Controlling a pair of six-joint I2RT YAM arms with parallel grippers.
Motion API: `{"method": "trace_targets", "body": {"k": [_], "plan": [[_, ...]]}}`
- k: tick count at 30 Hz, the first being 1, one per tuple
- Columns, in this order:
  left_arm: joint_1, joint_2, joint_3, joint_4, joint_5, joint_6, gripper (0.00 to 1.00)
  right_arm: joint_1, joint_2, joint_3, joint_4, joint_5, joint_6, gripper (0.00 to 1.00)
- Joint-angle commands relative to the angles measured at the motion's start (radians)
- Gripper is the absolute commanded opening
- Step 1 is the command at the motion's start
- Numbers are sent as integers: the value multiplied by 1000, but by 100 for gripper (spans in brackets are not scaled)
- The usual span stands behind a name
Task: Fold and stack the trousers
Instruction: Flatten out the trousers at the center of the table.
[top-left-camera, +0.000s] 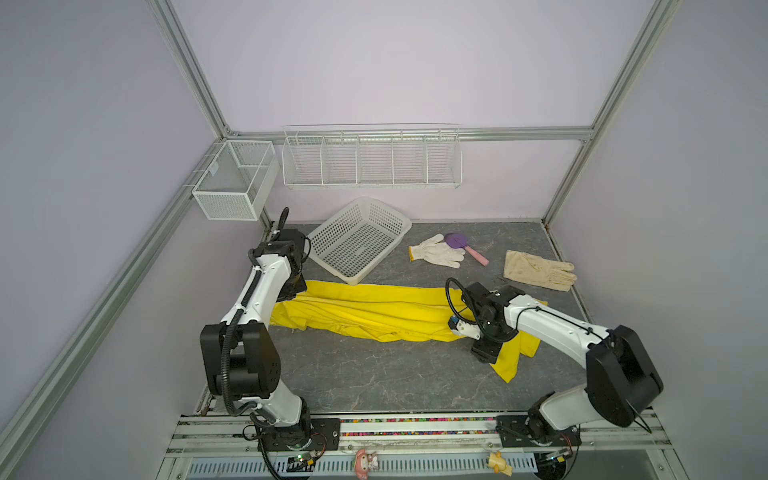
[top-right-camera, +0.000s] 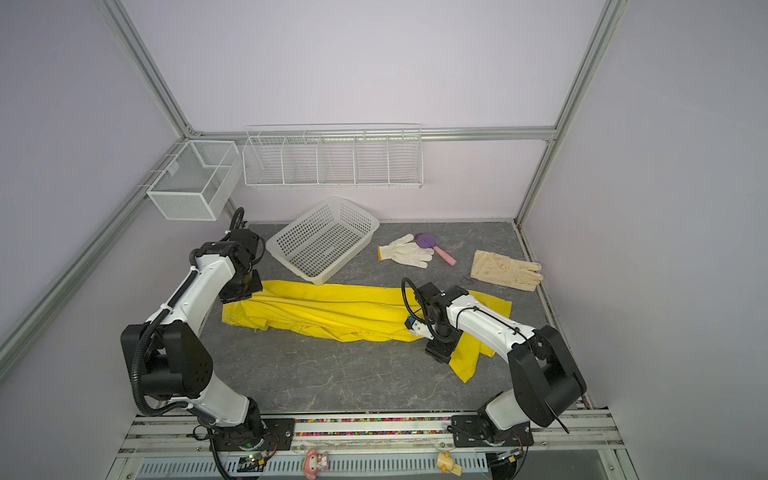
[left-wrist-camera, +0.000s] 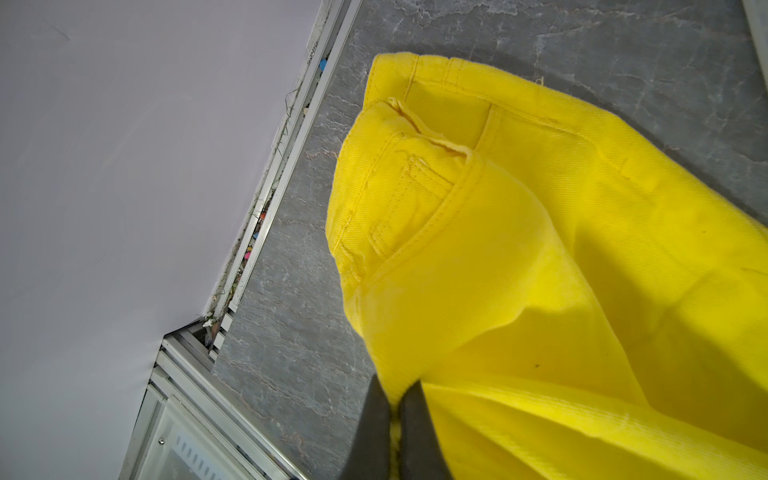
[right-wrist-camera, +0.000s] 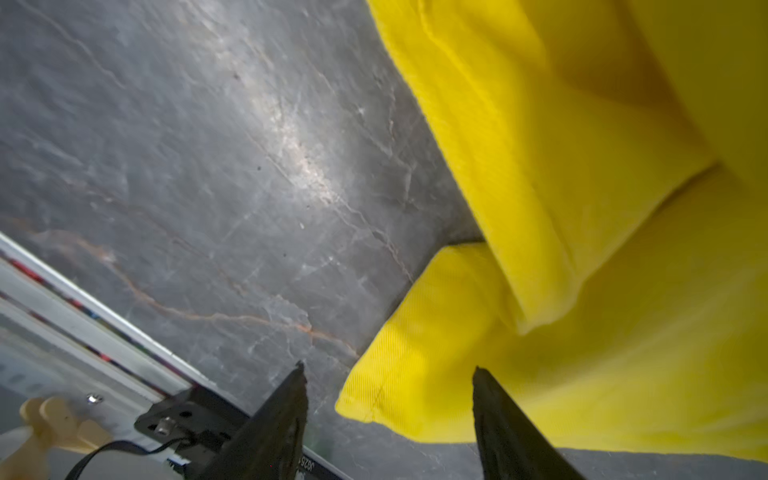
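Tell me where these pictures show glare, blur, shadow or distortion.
Right wrist view: a white glare patch on the tabletop; the trousers look soft, slightly blurred. Left wrist view: the weave is sharp, a shadow band crosses the cloth near the left gripper. Both top views: even light; the frame posts lean outward, likely from the wide lens.

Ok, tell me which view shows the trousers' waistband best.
The left wrist view: the waistband of the trousers is close up, with its stitching sharp. In both top views that end is small and partly behind the left arm. The right wrist view shows only a leg hem, no waistband.
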Motion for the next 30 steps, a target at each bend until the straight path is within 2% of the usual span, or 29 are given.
{"method": "trace_targets", "body": {"k": [1,9,14,22,26,30], "plan": [[12,3,38,-3,-28,20,0,-14,14,-39,101,-33,13,65],[14,37,53,-8,-21,32,0,-73,-15,-183,184,-32,32,56],[14,55,49,-4,-12,29,0,-124,-73,-262,246,-52,22,45],[20,64,48,-7,-17,37,0,-147,-114,-266,237,-50,-7,10],[20,59,43,-5,-9,34,0,-155,-190,-268,185,-8,-45,7],[20,39,33,-9,-8,29,0,-167,-235,-168,45,69,-148,7]]}}
